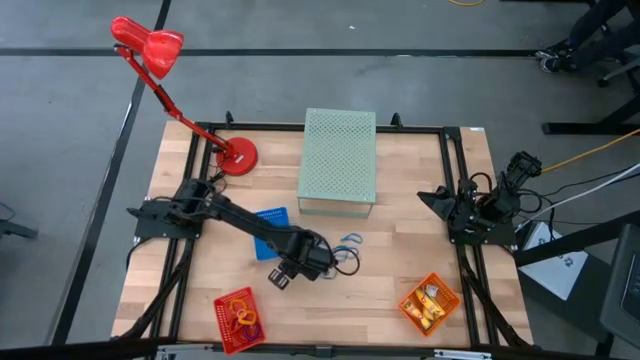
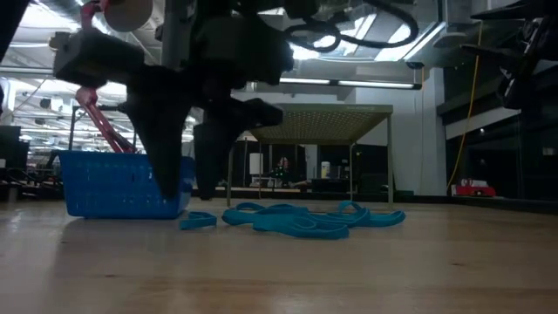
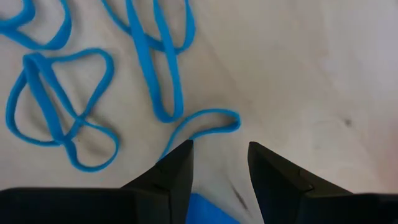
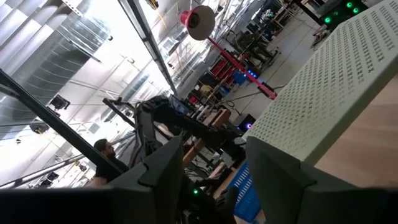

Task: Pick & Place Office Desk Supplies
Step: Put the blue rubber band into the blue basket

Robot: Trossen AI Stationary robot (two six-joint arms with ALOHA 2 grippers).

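Observation:
Several pale blue loops (image 3: 93,93) lie flat on the wooden table (image 1: 400,270), right of the blue mesh basket (image 1: 270,222); they also show in the low view as blue loops (image 2: 305,218). My left gripper (image 3: 221,155) points down just above the table, open, its fingertips just short of one loop's curved end (image 3: 214,119). In the low view my left gripper (image 2: 187,187) stands in front of the blue basket (image 2: 122,183). My right gripper (image 4: 214,168) waits open at the table's right edge.
A pale green perforated box (image 1: 338,158) stands at the far middle. A red basket (image 1: 240,318) with coloured loops sits at the near left, an orange basket (image 1: 430,303) with yellow pieces at the near right. A red desk lamp (image 1: 236,155) stands far left.

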